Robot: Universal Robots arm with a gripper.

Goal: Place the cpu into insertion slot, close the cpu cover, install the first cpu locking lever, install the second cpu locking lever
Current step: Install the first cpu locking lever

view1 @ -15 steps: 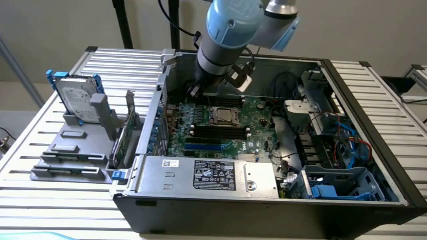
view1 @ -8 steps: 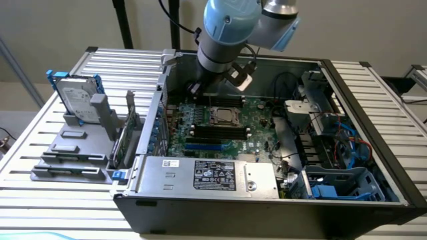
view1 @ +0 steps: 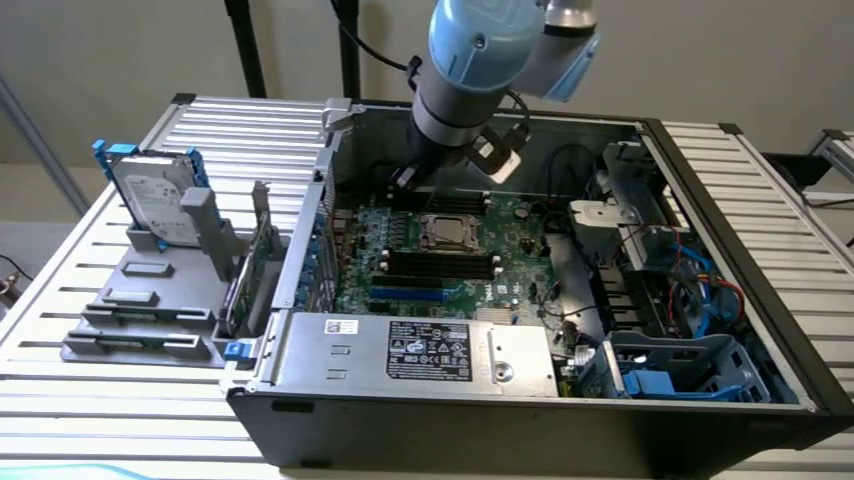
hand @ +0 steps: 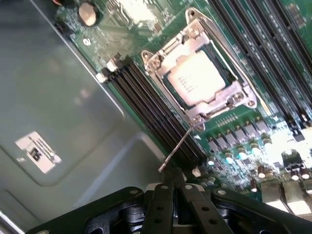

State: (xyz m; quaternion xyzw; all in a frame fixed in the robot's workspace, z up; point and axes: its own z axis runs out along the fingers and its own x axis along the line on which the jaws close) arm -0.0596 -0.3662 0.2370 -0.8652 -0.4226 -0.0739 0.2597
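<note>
The cpu (hand: 197,80) is seated flat in the insertion slot (hand: 195,119), its pale face turned up and its edges squared to the slot's metal rim. The cpu cover (hand: 156,68) appears to be folded down over it, with the chip's face left showing through the cut-out.

A thin locking lever (hand: 176,146) is seen leaving one corner of the insertion slot. Its long axis runs straight from that corner across the black memory slots (hand: 146,107) beside the insertion slot, and its free end points at the fingers (hand: 163,207). It is judged to be standing up off the green board (hand: 234,141) rather than latched, so a lever is taken as the step in hand.

The fingers are clenched with nothing between them. They are held just off the lever's free end; whether that end is touched cannot be told.

For this step to go well, the lever should be pressed near its free end, where leverage is greatest. It should be swung down about its hinge at the slot's corner, then carried sideways under its catch on the slot's rim. Pressure is best kept in line with the rod's swing, so that the thin wire is not bent and the cover is not lifted.
</note>
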